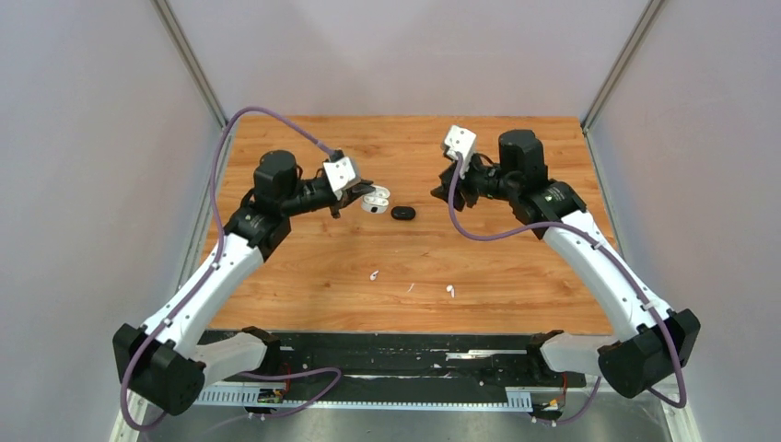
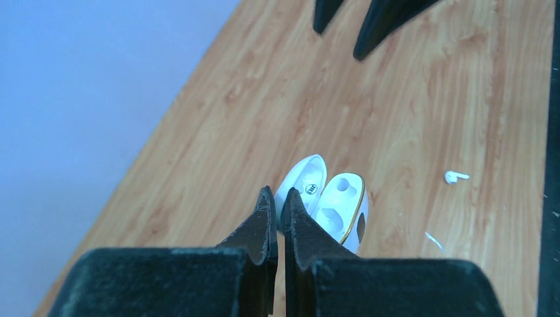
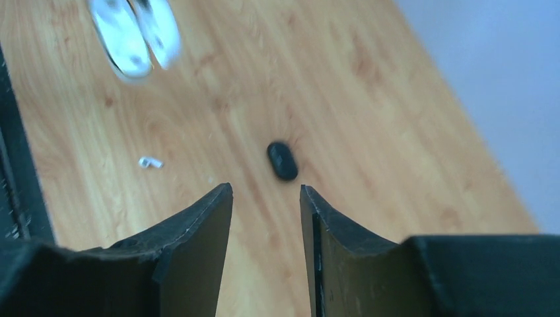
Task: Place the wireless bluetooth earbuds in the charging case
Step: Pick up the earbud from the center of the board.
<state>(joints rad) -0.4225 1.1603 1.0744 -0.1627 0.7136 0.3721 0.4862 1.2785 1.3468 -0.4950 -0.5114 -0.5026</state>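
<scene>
Left end effector [image 2: 276, 195] clenched on case [image 2: 340, 205] — right end effector [image 3: 266, 190] released — black pod [image 3: 282, 160] between

Bare table [image 1: 516, 267] lies around the two earbuds near the front edge: left earbud [image 1: 374, 274] and right earbud [image 1: 450, 291] sit well apart, with only a white fleck [image 1: 411, 287] between them. Mid-table is tighter. The open case [image 1: 375, 199] sits at the left gripper's [image 2: 277, 193] closed tips, a black pod [image 1: 402, 213] just beside it. A bare strip separates the pod from the right gripper [image 3: 264, 188], its jaws parted. Walls [image 1: 92, 184] hem left, right and far sides.
</scene>
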